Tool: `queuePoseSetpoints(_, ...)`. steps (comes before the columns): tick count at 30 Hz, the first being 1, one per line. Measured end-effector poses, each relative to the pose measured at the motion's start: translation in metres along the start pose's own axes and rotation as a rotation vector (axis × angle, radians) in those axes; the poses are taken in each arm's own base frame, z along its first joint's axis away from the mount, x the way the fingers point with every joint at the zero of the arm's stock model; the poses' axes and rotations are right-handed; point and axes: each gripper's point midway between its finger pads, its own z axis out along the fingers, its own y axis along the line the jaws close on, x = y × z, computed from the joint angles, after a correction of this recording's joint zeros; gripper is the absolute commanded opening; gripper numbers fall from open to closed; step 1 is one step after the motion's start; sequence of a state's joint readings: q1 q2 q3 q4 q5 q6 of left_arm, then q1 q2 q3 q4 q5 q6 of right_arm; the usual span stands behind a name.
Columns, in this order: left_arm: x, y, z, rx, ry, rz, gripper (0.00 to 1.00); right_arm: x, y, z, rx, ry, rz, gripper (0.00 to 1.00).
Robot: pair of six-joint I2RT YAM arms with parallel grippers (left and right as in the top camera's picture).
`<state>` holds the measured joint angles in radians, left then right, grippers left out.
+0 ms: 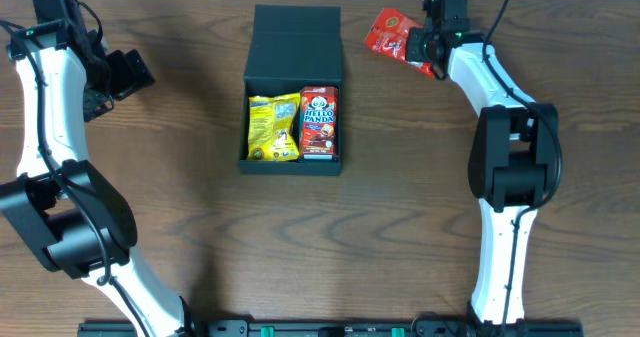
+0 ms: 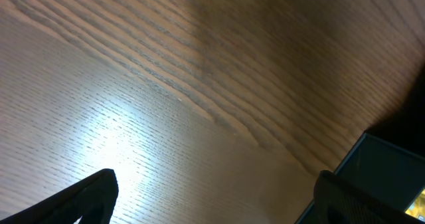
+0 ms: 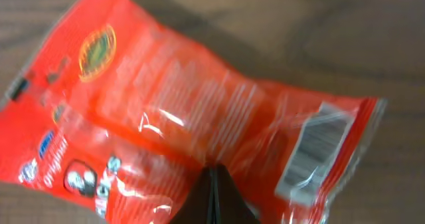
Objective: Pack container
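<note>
The container (image 1: pixel 291 164) is a dark square box in the middle of the table, its lid (image 1: pixel 297 39) folded back. Inside it lie a yellow snack pack (image 1: pixel 273 127) and, to the right of that, a red Hello Panda box (image 1: pixel 319 123). At the back right, my right gripper (image 1: pixel 418 49) is shut, empty, over a red snack bag (image 1: pixel 388 32). In the right wrist view its shut jaws (image 3: pixel 214 184) are above the red snack bag (image 3: pixel 166 111). My left gripper (image 1: pixel 135 72) hangs open to the left of the container, and nothing lies between its fingers (image 2: pixel 216 181).
In the left wrist view a corner of the container (image 2: pixel 378 171) shows at the lower right. Bare wooden tabletop (image 1: pixel 400 237) lies around the container. Both arm bases stand at the front edge.
</note>
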<state>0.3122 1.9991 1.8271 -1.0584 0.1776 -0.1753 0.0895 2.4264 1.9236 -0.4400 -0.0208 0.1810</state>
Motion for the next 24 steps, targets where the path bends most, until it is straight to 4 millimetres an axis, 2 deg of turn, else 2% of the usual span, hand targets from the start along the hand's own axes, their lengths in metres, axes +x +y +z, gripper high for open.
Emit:
queuePoseSetpoints(5,0.0,0.0,0.0,0.0,0.0,0.0,0.95,0.014,0.003,-0.003,-0.018,0.068,-0.004,0.01)
queuePoseSetpoints(14,0.002,0.0,0.0,0.0,0.009,-0.001,0.95,0.056,0.0,-0.012,-0.016,0.246,-0.005,0.01)
queuePoseSetpoints(19,0.004,0.0,0.0,-0.001,0.018,-0.002,0.95,0.06,0.003,-0.016,-0.03,0.268,-0.003,0.01)
queuePoseSetpoints(24,0.007,0.001,0.0,-0.004,0.03,-0.004,0.95,0.064,0.017,-0.024,-0.094,0.288,-0.044,0.01)
